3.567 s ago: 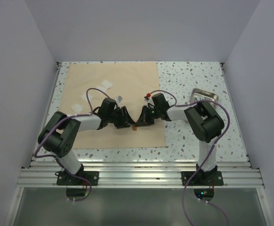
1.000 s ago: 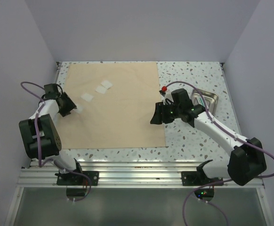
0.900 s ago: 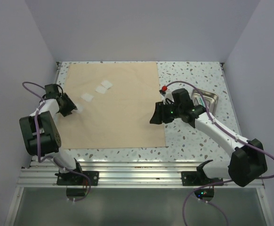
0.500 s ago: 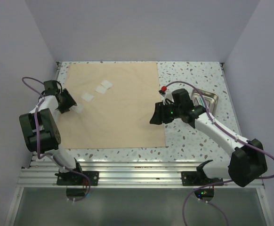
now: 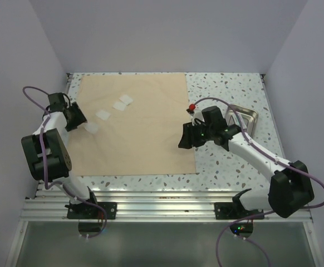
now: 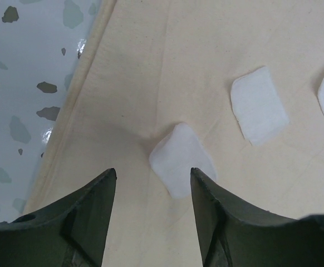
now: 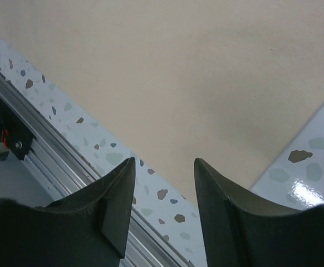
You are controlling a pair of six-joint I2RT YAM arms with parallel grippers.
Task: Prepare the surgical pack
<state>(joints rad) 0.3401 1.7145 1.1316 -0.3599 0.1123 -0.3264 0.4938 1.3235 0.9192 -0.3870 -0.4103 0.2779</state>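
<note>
I'm hovering the left claw [image 6: 152, 173] (spread, empty) over one white gauze square [image 6: 182, 159] on the tan paper sheet [image 5: 140, 139]; the right claw [image 7: 163, 162] is hanging spread, empty, at its near corner; the shiny steel tray [image 5: 251, 113] is sitting off-sheet on the tabletop [image 5: 223, 89] — packing barely begun, I judge.

Before me the tan sheet [image 5: 145, 128] lay flat, four gauze squares [image 5: 103, 114] on its left part, steel tray [image 5: 252, 114] beyond its right edge.
</note>
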